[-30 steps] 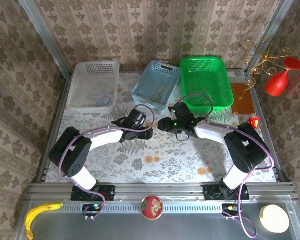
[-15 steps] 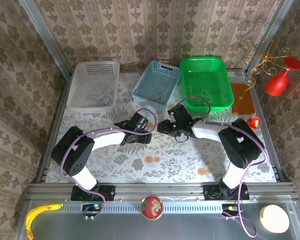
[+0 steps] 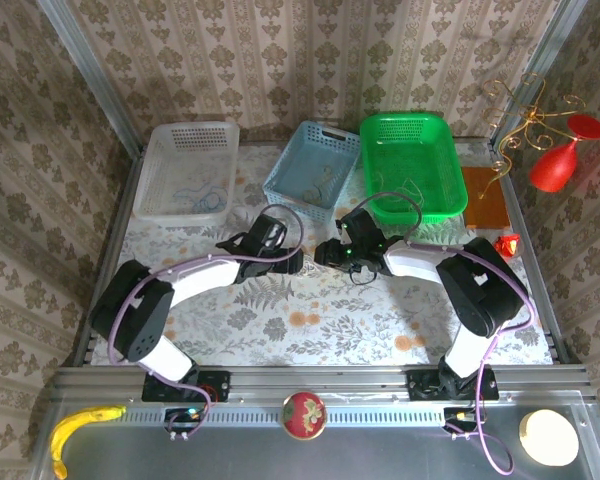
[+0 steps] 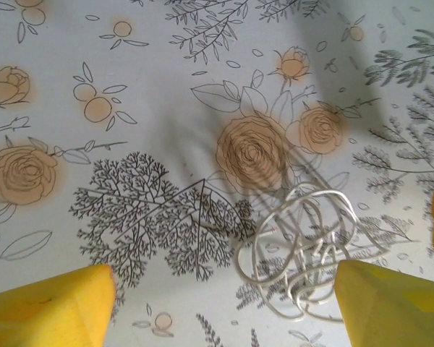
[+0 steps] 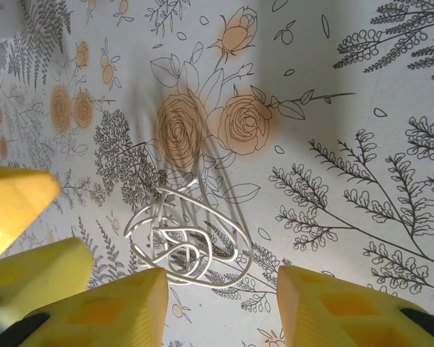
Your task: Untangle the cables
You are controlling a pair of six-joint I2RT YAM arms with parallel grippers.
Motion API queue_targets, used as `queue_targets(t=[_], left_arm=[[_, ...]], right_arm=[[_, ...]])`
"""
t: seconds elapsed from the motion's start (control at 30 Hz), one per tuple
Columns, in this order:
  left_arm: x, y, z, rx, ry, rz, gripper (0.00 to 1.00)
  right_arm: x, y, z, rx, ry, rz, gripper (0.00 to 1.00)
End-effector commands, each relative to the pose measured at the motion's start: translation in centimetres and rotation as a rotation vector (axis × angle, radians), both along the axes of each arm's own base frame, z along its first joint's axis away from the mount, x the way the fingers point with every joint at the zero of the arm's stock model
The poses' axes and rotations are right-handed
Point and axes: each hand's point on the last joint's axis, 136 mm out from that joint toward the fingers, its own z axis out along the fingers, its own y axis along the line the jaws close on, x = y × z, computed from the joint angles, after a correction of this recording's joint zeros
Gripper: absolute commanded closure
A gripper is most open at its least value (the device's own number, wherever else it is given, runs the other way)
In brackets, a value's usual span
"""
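Left gripper (image 4: 224, 282) has pulled back a bit, jaws wide; right gripper (image 5: 220, 278) half-open, empty, so cable knot (image 4: 304, 246) lies unheld on cloth (image 4: 130, 108) between them, still tangled.

Frame edges crop the yellow fingers (image 4: 390, 307) of the left gripper (image 4: 220, 307) and right gripper (image 5: 217, 311); from overhead, the cables (image 4: 304, 246) between them are too small to discern.

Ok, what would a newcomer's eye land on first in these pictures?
Probably the two arms facing each other mid-table, with the left gripper and right gripper both open around a small whitish knot of cables on the flowered tablecloth. After that come the bright green basket at the back and the red glass at the far right.
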Motion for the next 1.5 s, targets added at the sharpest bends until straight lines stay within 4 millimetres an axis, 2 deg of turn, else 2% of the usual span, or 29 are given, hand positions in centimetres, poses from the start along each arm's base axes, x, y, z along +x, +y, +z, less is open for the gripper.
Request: queue_targets(t=[0.0,0.1,0.6,1.07,1.27,1.47], left_arm=[[0.5,-0.4,-0.8,0.023,0.018,-0.025,0.19],[0.3,-0.3,-2.1,0.051,0.040,-0.036,0.19],[-2.9,-0.3,-5.4,0.085,0.106,-0.063,0.21],[-3.3,-0.8,-5.7,0.071,0.109,-0.070,0.21],[-3.4,-1.1,-5.8,0.064,0.108,-0.077,0.22],[-3.5,-1.3,-5.7,0.054,0.105,-0.081,0.22]], right_arm=[[0.5,0.4,0.3,0.015,0.001,-0.015,0.54],[0.5,0.5,0.2,0.016,0.008,-0.016,0.54],[1.0,1.3,-0.8,0.033,0.057,-0.021,0.52],[1.4,2.2,-2.8,0.101,0.142,-0.073,0.55],[1.6,2.7,-3.0,0.158,0.162,-0.095,0.64],[1.8,2.7,-2.5,0.192,0.153,-0.108,0.90]])
